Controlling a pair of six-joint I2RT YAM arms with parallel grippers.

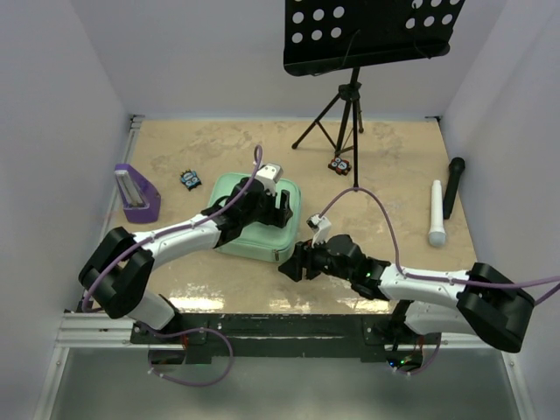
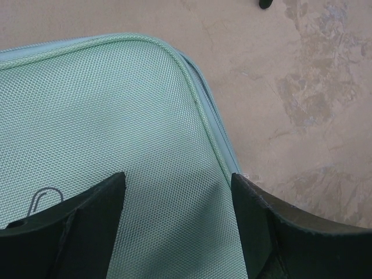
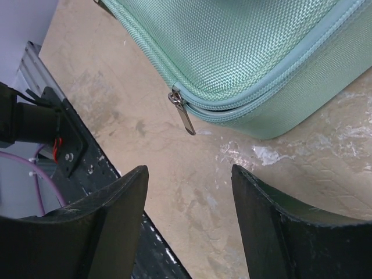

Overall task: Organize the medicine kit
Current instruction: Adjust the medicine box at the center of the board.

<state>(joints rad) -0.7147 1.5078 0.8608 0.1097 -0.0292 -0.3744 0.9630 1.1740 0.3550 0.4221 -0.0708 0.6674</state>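
The kit (image 1: 252,241), a square mint-green woven-fabric case with rounded, piped corners, lies shut near the middle of the table (image 1: 394,157). The left gripper (image 2: 177,180) hangs spread wide over its lid. The right gripper (image 3: 189,171), spread and empty, sits just near of its metal zipper pull (image 3: 184,116).

White walls (image 1: 52,87); beige marbled tabletop (image 1: 394,157); black music stand (image 1: 372,35) at back.

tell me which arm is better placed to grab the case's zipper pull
Right, probably: the right claw stands open facing the zipper pull at the medicine kit corner; the left claw hovers over the lid.
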